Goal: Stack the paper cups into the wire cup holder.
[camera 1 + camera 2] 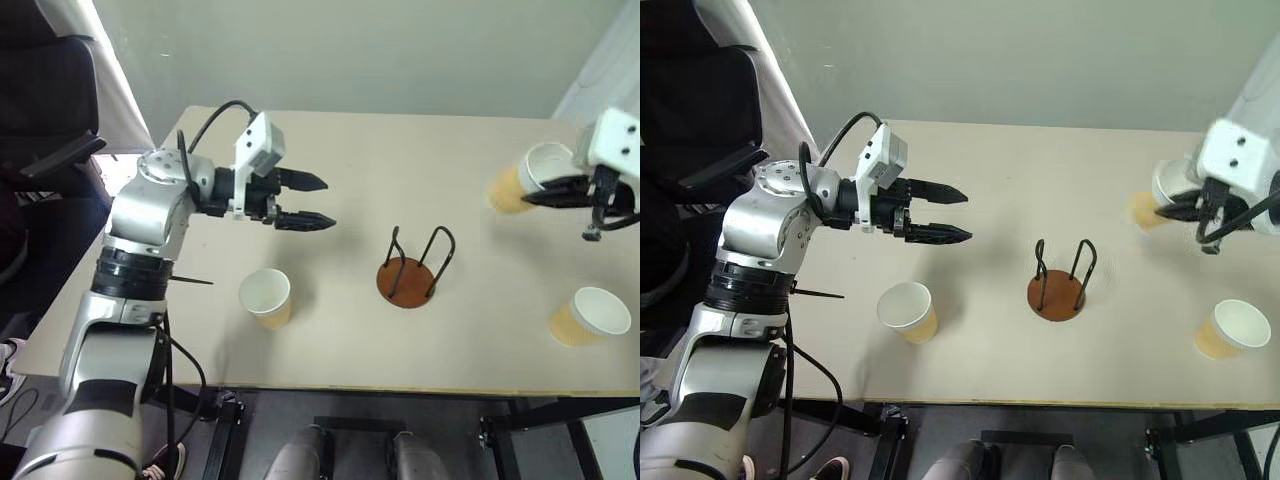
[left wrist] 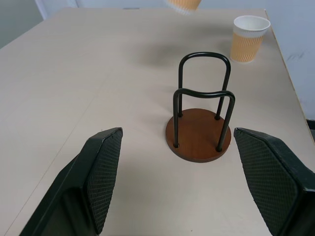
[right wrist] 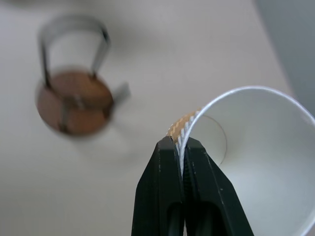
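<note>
With right hand [image 3: 183, 147] pinching a paper cup [image 3: 256, 162] by its rim, left hand [image 1: 305, 200] released, next: carry over wire cup holder [image 1: 412, 268], lower in.

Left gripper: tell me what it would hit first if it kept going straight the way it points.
Probably the wire cup holder: it stands dead ahead between the open left gripper fingers, though the gripper may pass above it; depth is unclear.

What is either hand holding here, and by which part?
The right hand pinches a paper cup by its rim wall. The left hand is open, holding nothing.
</note>
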Robot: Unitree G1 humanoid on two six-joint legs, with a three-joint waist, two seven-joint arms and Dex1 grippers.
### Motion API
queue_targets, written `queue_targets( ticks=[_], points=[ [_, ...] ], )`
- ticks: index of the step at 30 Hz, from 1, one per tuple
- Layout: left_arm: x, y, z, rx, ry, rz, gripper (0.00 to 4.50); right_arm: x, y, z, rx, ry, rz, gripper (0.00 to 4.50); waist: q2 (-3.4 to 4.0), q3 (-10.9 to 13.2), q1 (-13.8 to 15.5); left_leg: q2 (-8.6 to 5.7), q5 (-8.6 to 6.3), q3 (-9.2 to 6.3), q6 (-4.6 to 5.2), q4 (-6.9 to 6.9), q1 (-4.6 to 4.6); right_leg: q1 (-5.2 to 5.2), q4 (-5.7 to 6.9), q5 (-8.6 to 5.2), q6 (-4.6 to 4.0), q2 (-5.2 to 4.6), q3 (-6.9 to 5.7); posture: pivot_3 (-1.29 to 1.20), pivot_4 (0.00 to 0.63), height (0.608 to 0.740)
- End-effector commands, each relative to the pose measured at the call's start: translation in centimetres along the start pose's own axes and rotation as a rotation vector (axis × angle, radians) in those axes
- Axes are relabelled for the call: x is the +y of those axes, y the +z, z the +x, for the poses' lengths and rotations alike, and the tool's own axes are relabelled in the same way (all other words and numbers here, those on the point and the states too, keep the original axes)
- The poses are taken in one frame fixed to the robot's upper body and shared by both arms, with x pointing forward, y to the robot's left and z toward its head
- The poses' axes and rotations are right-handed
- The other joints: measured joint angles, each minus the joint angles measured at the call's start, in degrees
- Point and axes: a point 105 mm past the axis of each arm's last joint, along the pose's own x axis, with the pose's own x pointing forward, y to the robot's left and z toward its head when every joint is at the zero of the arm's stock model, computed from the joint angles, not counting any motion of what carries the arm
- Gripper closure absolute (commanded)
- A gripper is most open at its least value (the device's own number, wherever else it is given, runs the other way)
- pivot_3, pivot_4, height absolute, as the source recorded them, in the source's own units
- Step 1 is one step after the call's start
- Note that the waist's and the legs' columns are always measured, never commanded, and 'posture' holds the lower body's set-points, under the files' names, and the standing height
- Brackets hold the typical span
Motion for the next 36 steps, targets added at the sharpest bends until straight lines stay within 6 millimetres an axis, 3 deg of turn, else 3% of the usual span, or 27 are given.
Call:
queue_targets(
  ticks=[1,6,13,24,36],
  points=[
    [0.2,1.1,-0.1,-0.016,0.002,0.044,0.60,1.3,3.8,-0.1,-0.113,0.029,-0.049,4.48,0.00,0.00,0.02,0.00,0.00,-0.05,0.00,0.01,0.00,0.00,-0.01,-0.02,0.00,0.01,-0.02,0.00,0.150,0.740],
    [0.1,1.5,0.1,-0.019,-0.012,0.053,0.60,3.8,5.1,2.2,-0.155,0.147,-0.081,4.48,-0.01,0.00,0.07,-0.01,0.00,-0.04,0.01,0.05,-0.03,0.01,-0.03,-0.04,0.04,0.02,-0.02,0.00,0.150,0.740],
    [0.0,1.4,-0.1,-0.018,-0.004,0.053,0.60,4.3,3.4,4.0,-0.110,0.190,-0.075,4.48,0.00,0.00,0.08,-0.01,0.01,-0.06,0.02,0.05,-0.04,-0.04,0.01,-0.05,0.17,0.03,-0.01,0.00,0.150,0.740],
    [-0.1,1.1,-0.3,-0.014,0.008,0.048,0.60,4.8,1.4,4.9,-0.062,0.230,-0.071,4.48,-0.01,0.00,0.01,0.00,0.01,-0.05,0.03,0.04,-0.04,-0.04,0.02,-0.13,0.24,0.03,-0.01,0.00,0.150,0.740],
    [-0.1,1.0,0.0,-0.018,0.003,0.045,0.60,6.6,1.6,5.7,-0.079,0.300,-0.066,4.48,-0.01,0.00,0.01,0.00,0.01,-0.05,0.03,0.05,-0.04,-0.02,0.02,-0.14,0.23,0.03,-0.01,0.00,0.150,0.740]
  ],
)
